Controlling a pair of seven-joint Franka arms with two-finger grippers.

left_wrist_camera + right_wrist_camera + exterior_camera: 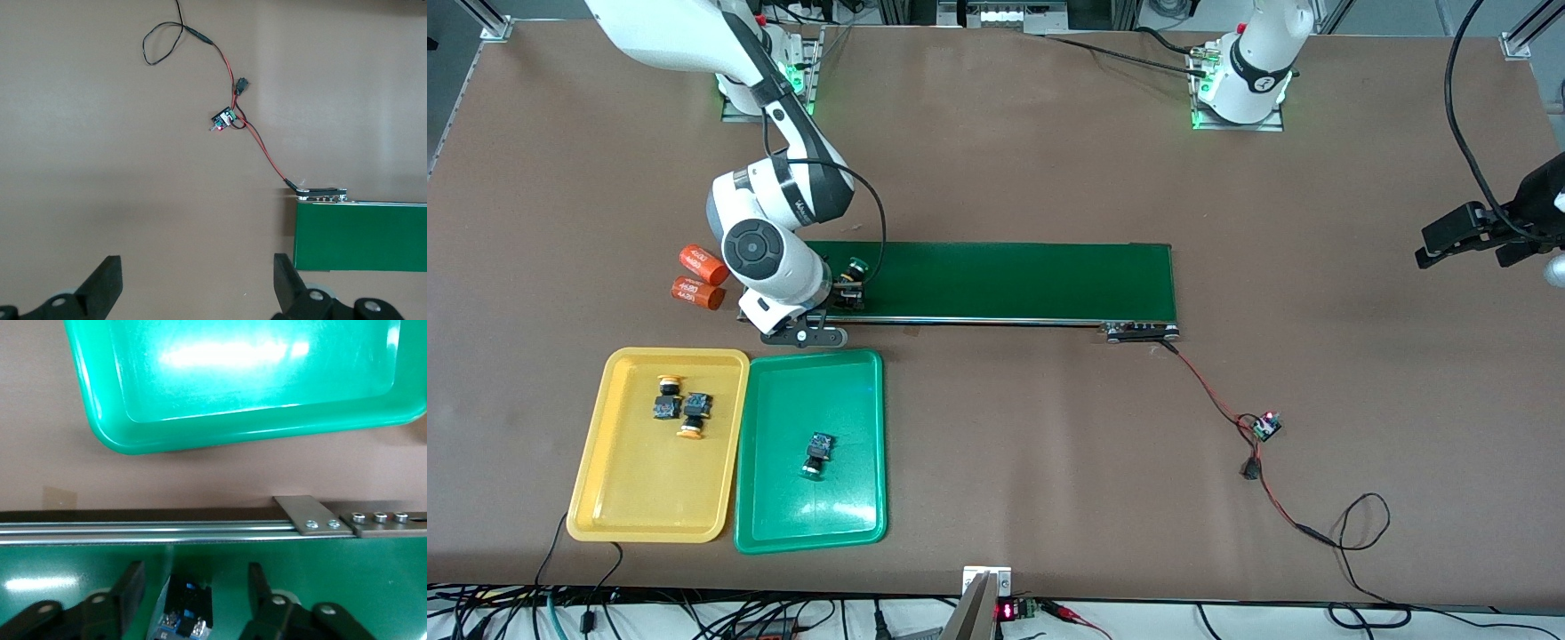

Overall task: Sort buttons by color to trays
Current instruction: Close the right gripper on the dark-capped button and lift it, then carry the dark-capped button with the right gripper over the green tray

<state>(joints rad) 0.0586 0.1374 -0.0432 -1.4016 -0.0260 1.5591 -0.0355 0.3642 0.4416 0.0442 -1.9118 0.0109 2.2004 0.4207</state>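
My right gripper (852,289) is low over the conveyor belt's (1005,280) end by the right arm, open. A green-capped button (857,267) stands on the belt between its fingers; in the right wrist view its black-and-blue body (189,607) has a gap to each finger of the gripper (195,577). The yellow tray (631,480) holds two yellow-capped buttons (667,397) (693,416). The green tray (845,498) (253,387) beside it holds one green-capped button (818,453). My left gripper (1472,253) (195,267) waits open and empty over bare table past the belt's other end.
Two orange cylinders (701,264) (696,292) lie beside the belt toward the right arm's end. A small circuit board (1265,427) (223,120) with red and black wires (1209,391) lies nearer the front camera than the belt's other end. The belt's metal rail (167,530) faces the trays.
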